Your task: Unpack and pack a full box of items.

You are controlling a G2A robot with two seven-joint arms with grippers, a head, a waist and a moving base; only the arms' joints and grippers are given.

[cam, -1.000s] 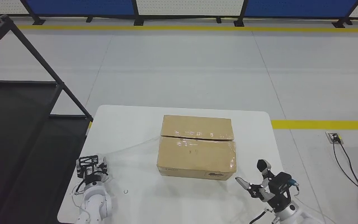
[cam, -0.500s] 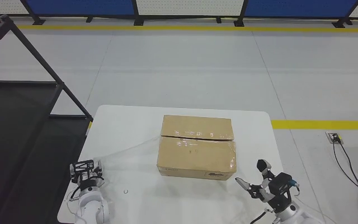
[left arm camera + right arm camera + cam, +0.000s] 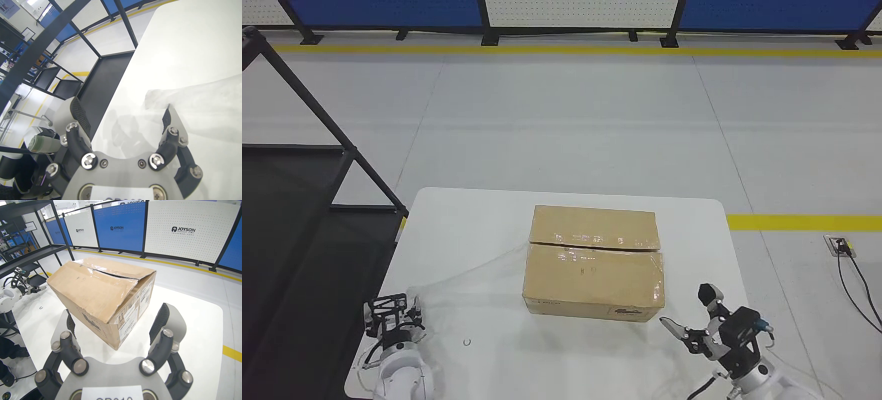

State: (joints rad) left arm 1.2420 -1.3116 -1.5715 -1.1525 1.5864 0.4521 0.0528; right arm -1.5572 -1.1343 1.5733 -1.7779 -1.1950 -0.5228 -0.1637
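Note:
A brown cardboard box stands in the middle of the white table, its top flaps down with a split seam and one flap edge slightly raised. My right gripper hangs open near the box's near right corner, apart from it, with nothing between its fingers. My left gripper is open over the table's near left corner, also seen in the right wrist view. A translucent plastic strip lies on the table just past its fingertips, running toward the box.
A black metal shelf rack stands close against the table's left edge. A small dark ring lies on the table between the left gripper and the box. Blue and white partition panels stand far behind.
My left gripper has drawn back toward the table's near left corner, away from the box. The right gripper and the box have barely moved.

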